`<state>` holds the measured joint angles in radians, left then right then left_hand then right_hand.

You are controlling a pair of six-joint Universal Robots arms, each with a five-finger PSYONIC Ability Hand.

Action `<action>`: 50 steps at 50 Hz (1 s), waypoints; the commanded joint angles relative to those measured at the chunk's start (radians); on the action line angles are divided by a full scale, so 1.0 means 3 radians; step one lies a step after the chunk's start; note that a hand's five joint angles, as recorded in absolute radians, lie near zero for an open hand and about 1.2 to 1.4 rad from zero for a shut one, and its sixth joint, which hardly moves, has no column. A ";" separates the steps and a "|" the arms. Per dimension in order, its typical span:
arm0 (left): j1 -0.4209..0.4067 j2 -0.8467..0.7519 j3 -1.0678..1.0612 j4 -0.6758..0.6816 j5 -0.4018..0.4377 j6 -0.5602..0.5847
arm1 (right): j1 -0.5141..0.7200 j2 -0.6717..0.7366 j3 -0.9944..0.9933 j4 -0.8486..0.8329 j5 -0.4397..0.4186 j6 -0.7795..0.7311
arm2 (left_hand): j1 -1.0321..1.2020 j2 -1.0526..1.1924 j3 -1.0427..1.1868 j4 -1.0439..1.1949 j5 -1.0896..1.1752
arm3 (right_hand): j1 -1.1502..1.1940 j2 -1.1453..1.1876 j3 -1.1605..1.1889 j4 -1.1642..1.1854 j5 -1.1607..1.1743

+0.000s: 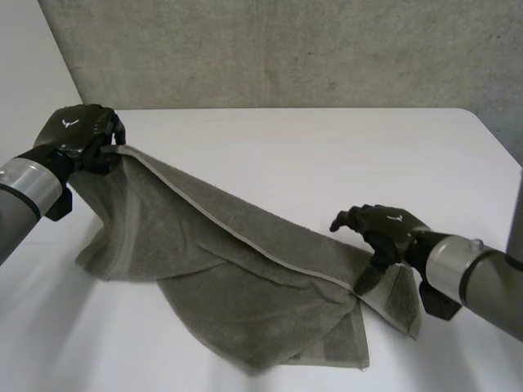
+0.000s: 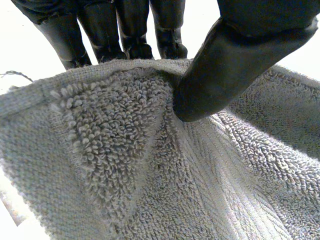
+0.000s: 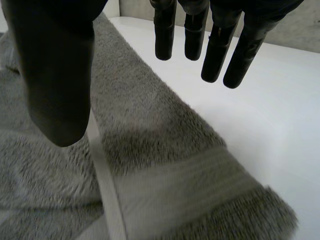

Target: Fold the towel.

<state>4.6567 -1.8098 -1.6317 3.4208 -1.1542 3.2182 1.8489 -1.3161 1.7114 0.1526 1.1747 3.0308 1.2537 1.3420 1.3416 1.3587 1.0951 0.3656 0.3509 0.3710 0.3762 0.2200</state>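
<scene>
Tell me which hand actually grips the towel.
The left hand pinches a lifted corner of the towel; the right hand is open at the other end.

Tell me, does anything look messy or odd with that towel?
Nothing is damaged or spilled. The towel just lies askew, stretched diagonally across the table and bunched in loose overlapping folds. The left hand pinches one raised corner; the right hand is open over the opposite end.
</scene>
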 commanded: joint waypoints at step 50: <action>0.0001 -0.0026 0.0161 0.0082 -0.0018 -0.0015 | -0.0124 0.0210 -0.0002 -0.1005 0.0247 -0.0648 | 0.0475 0.0181 0.0182 0.0125 0.0422 | 0.3432 0.3481 0.3414 0.3396 0.3335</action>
<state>4.6543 -1.8113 -1.6237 3.4376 -1.1615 3.2111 1.8067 -1.2388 1.8616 -0.1725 1.2593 2.8368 1.2537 1.3420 1.3416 1.3592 1.0951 1.1717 1.1755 1.1581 1.1675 0.9987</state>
